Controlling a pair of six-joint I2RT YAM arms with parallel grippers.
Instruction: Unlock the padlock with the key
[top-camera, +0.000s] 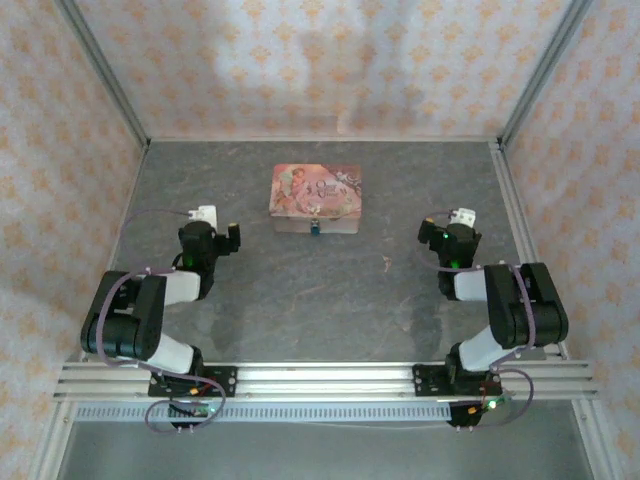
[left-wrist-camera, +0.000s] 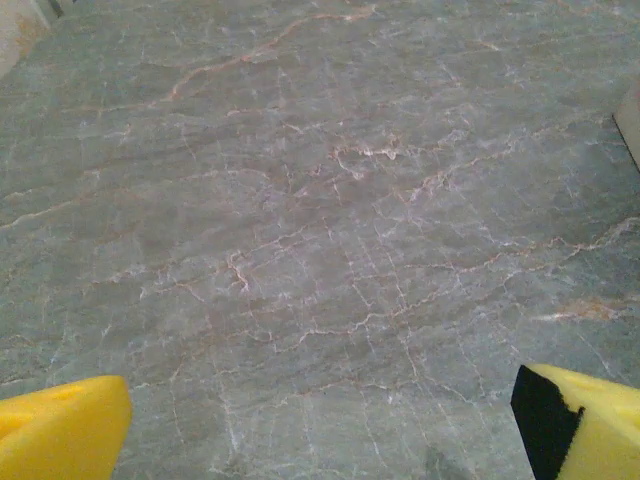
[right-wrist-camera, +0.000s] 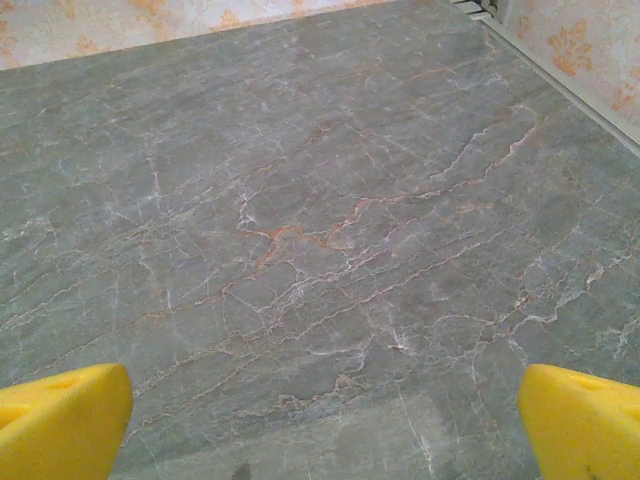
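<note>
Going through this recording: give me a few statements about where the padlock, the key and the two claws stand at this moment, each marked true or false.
1. The left claw and the right claw are both open and hold nothing. True.
2. The key is in the padlock. False: it lies on the table, apart from the padlock.
3. The padlock sits at the near side of the tin. True.
4. The left claw touches the tin. False: it is off to the tin's left, with bare table between them.
5. The key lies closer to the right claw than to the left claw. True.
</note>
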